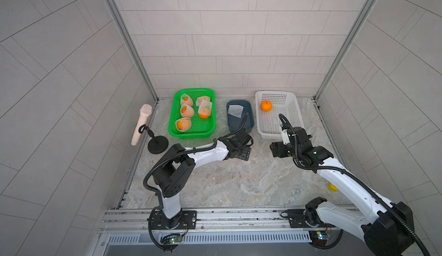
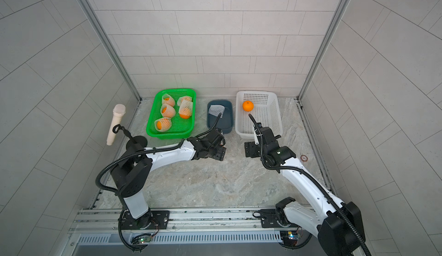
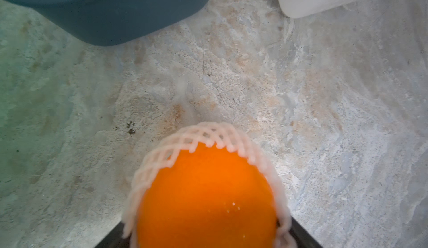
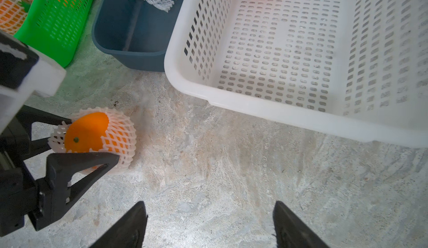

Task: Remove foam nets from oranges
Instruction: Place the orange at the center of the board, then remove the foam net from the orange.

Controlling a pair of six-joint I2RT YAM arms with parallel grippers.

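My left gripper is shut on an orange wrapped in a white foam net, held just above the table in front of the blue bin. The left wrist view shows that orange filling the jaws, with the net round its far end. My right gripper stands open and empty a little to the right, near the white basket's front edge. In both top views several netted oranges lie in the green basket. One bare orange lies in the white basket. A loose foam net lies in the blue bin.
A pale microphone-shaped object on a black stand is at the table's left edge. A small yellow item lies at the right edge. The three containers stand in a row along the back wall.
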